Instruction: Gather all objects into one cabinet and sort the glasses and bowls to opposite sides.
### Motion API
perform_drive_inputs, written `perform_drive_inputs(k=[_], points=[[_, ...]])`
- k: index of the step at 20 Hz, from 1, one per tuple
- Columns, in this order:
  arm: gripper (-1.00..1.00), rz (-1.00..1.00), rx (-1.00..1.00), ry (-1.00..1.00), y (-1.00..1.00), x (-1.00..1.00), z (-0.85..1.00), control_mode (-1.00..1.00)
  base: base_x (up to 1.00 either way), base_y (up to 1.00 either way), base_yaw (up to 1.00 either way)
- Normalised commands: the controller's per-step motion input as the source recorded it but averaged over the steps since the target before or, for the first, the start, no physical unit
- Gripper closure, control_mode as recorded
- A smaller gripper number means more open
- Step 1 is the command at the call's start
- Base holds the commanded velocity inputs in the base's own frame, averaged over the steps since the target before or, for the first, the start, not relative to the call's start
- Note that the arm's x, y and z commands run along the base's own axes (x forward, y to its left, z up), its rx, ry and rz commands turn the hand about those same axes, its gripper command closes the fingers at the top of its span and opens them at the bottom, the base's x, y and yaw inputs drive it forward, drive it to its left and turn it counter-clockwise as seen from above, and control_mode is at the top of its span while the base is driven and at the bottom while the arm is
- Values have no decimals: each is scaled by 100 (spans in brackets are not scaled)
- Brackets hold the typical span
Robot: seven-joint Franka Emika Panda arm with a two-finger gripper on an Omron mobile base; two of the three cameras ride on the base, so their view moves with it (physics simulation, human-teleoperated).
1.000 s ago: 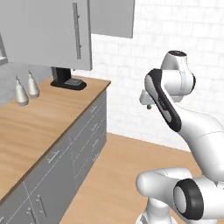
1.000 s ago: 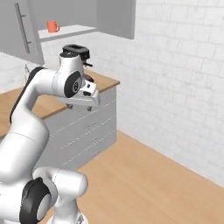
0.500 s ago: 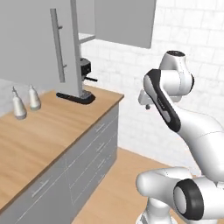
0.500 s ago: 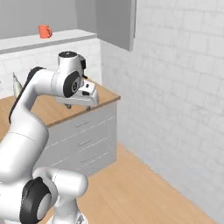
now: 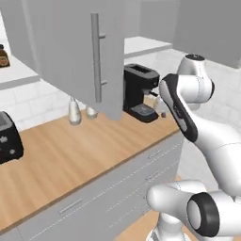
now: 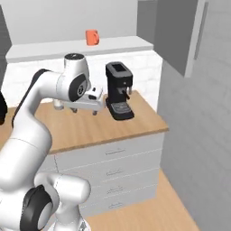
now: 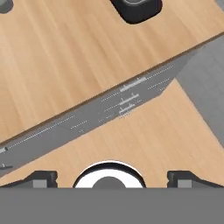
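Observation:
An orange mug stands upright on the white shelf of the wall cabinet, high above the counter. The cabinet's light-grey door hangs open, its long bar handle facing me. My gripper hovers over the floor in front of the wooden counter, left of the black coffee machine, pointing down and well below the mug. In the hand view the gripper is open, its fingertips wide apart with nothing between them. The bowls are out of view.
Two white bottles stand on the counter behind the open door. A dark toaster sits at the far left, a small dark jar on the shelf above. Grey drawers run below; another cabinet door hangs at the right.
The whole picture has shifted in both base views, so the camera has moved: counter, coffee machine and open cabinet now sit closer and more square on. The gripper stays open.

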Motion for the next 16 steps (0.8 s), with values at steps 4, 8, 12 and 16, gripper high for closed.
perform_drive_inputs(k=[4, 8, 12, 16], points=[[-100, 0, 0, 0, 0, 0, 0, 100, 81, -34, 64], [-100, 0, 0, 0, 0, 0, 0, 100, 22, -63, 61], [-100, 0, 0, 0, 0, 0, 0, 100, 0, -54, 44], [-100, 0, 0, 0, 0, 0, 0, 100, 27, -57, 25]])
